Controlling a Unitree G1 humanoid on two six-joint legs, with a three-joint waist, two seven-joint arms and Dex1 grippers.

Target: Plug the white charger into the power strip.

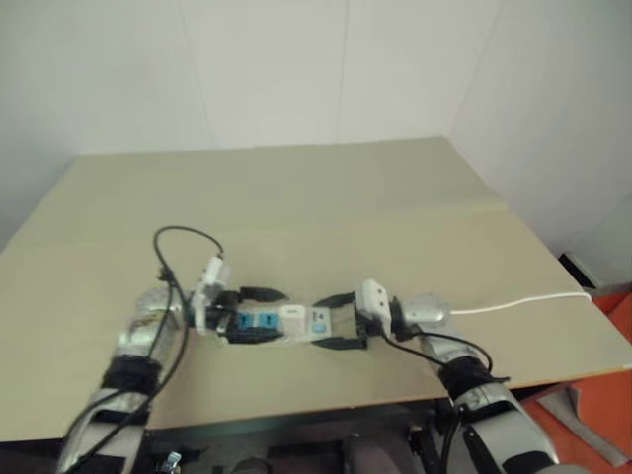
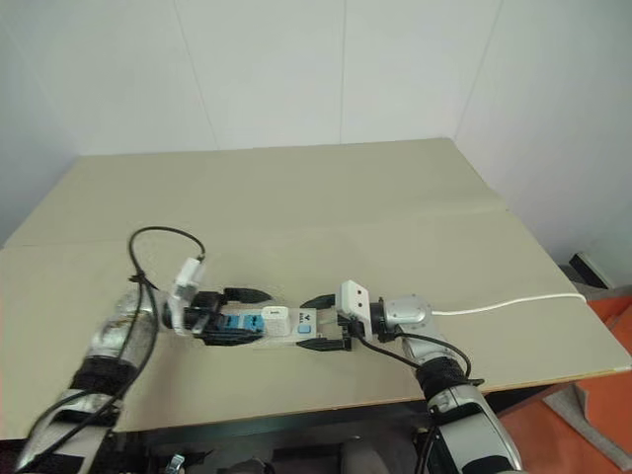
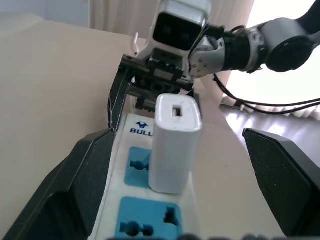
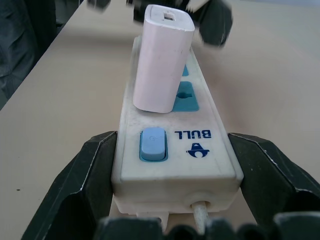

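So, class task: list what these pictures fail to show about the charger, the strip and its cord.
- Charger prongs: hidden under its own body in both wrist views, so full seating is uncertain.
- Cord: runs off the table's right edge in the head views; its far end is out of sight.
- Strip far end: blocked by the charger and blurred in the right wrist view.

My tabletop is a pale beige slab, its far edge close to the white wall. The strip lies flat on it close to the near edge, long side running left to right, switch end to the right. Its thin white cord trails along the tabletop to the right edge and drops over it. A faint seam crosses the tabletop from left to right, beyond the strip.
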